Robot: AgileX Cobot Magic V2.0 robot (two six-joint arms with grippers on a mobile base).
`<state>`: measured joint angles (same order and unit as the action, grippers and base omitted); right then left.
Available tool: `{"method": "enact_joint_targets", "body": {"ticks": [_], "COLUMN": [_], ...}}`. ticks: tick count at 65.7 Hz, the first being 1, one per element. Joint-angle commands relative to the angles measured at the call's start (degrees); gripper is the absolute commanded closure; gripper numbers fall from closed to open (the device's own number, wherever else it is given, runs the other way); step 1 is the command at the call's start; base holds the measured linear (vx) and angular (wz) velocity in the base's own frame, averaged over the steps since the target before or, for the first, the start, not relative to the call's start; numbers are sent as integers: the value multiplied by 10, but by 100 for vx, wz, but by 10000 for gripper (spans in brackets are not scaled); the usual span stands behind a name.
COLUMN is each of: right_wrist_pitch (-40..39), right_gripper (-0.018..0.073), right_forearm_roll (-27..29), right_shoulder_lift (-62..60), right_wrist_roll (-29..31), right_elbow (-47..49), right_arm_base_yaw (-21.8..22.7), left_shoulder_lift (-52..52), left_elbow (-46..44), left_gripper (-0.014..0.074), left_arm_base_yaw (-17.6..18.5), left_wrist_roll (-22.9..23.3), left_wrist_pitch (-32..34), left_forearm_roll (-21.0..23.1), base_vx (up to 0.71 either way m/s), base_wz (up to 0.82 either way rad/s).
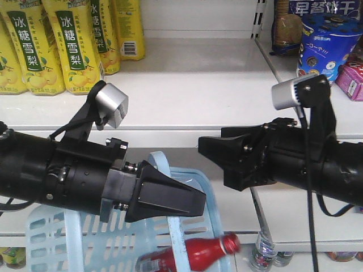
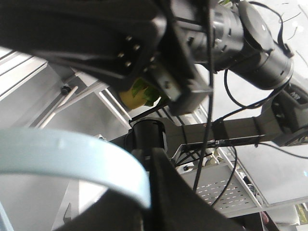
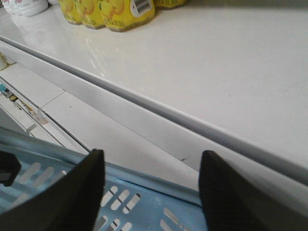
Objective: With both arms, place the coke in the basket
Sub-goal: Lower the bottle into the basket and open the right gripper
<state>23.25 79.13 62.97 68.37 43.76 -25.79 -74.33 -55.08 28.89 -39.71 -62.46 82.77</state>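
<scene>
The pale blue basket (image 1: 62,241) hangs low at the left of the front view. Its swing handle (image 1: 160,163) runs up into my left gripper (image 1: 195,199), which is shut on it. In the left wrist view the handle (image 2: 72,154) ends between the closed jaws of the left gripper (image 2: 155,202). The red coke (image 1: 195,253) lies on its side at the basket's right end, neck pointing right. My right gripper (image 1: 209,146) hovers above it, open and empty. In the right wrist view the open right gripper (image 3: 150,183) is over the basket's slotted wall (image 3: 144,204).
A white shelf (image 1: 198,85) carries yellow pear-drink bottles (image 1: 68,39) at the left and a blue biscuit tub (image 1: 326,48) at the right. The shelf's front edge (image 3: 159,113) runs close in front of the right gripper. Small bottles (image 1: 264,252) stand on a lower shelf.
</scene>
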Motion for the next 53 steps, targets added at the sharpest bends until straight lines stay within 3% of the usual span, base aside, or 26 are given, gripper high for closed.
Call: {"method": "enact_joint_targets", "body": {"ticks": [1,7,19,26,40,53], "right_wrist_pitch": [-5,3,-25,-67,-215,-267], "right_gripper": [405,575,564,564,564,564], "right_forearm_roll": [-46,-111,-229,-263,-261,-177], "right_shoulder_lift": [-49,-83,-167,-229,-337,-384], "right_wrist_roll": [-36,-89,-211,-252,-298,-310], "right_elbow": [19,19,-38,-112,-286,-380], "right_arm_base_yaw": [2,2,2,2,2,2], "left_shoulder_lift": [22,22,22,22,22,22], "left_elbow": [-20,-20,-20,-20,-20,-20], "left_gripper": [602,602,602,602,602,602], "left_arm_base_yaw": [2,2,2,2,2,2], "left_wrist_roll": [-9,-9,-9,-9,-9,-9], "left_wrist_pitch": [-12,-12,-12,-12,-12,-12], "left_forearm_roll": [69,70,70,70,70,70], "base_vx": [0,0,0,0,0,0], "base_wz": [0,0,0,0,0,0]}}
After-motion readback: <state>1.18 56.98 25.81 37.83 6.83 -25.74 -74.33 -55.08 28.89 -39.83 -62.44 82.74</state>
